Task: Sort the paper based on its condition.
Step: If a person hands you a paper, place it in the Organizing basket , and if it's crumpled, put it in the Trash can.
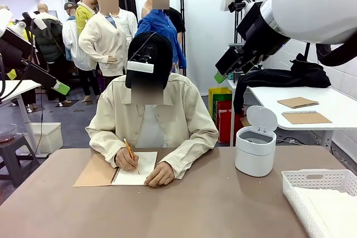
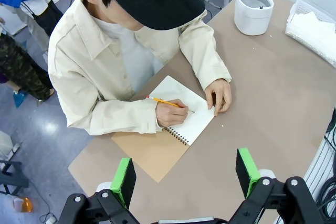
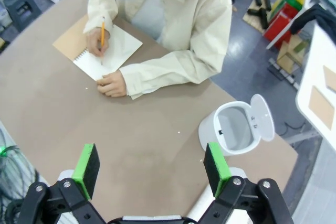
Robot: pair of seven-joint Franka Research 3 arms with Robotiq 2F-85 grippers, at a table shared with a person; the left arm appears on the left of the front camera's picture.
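**Both grippers hanging open over the table as a person is writing**

At the bottom of the left wrist view the left gripper (image 2: 185,174) is hanging released, its green pads (image 2: 124,180) standing wide apart with nothing between them. The right gripper (image 3: 151,167) is doing the same at the bottom of the right wrist view: jaws spread and empty, high above the brown table (image 1: 212,210).

In the lower right of the front view a white lattice basket (image 1: 312,175) is sitting at the table's near edge. Something white is lying inside it, though whether that is loose sheets cannot be told. Beyond it, right of centre, a small white bin (image 1: 255,151) is standing upright with its lid flipped open.

Farther across, left of centre, a spiral notebook (image 1: 99,172) is lying open with its kraft cover folded out flat. The paper (image 1: 144,163) clearly in view is its white page — bound at the coil, lying flat and smooth. The person's writing hand (image 1: 126,160) is resting on the page and holding a yellow pencil (image 1: 129,150) tip-down on it, while the other hand (image 1: 159,175) is pressing on the page's corner nearest the bin.

The person, in a cream shirt and black cap, is leaning over the far edge of the table.
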